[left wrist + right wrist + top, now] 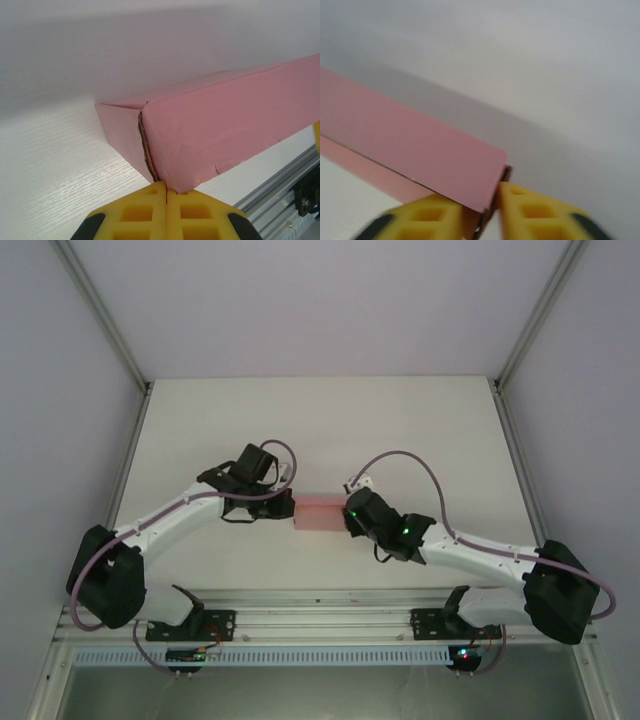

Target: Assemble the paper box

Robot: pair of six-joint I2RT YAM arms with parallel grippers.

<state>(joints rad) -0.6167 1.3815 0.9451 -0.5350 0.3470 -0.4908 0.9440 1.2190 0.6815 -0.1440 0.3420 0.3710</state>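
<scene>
**A:** What did we have on the left, seen from above?

**B:** The left wall [50, 390] stood right along the table [300, 420] edge, then came bare table. The left hand [288, 506] reached in to the left end of the paper box [320, 512]. The box lay near the middle of the table, somewhat toward the near side.

**A:** And that hand's fingers?

**B:** Our left wrist view showed them pressed flat together with no gap, the tips touching the box's lower corner. We could not tell whether any card was caught in that seam.

**A:** What else did that view give us that the top one did not?

**B:** It showed the folded end of the box, with a raw card edge running down its corner. It also showed the metal rail [280, 180] lying just past a strip of bare table beside the box's long side.

**A:** How much room was there?

**B:** We had open table beyond the box toward the far edge and out to both sides. There was less on the near side, where the rail crossed.

**A:** And on the right?

**B:** The right hand [350, 514] met the box's right end. Our right wrist view was blurred, but it showed the fingers a little apart with the box's end corner standing in the gap. We could not tell whether they pressed it. Past that arm, the right wall [600, 390] closed off the table edge.
</scene>
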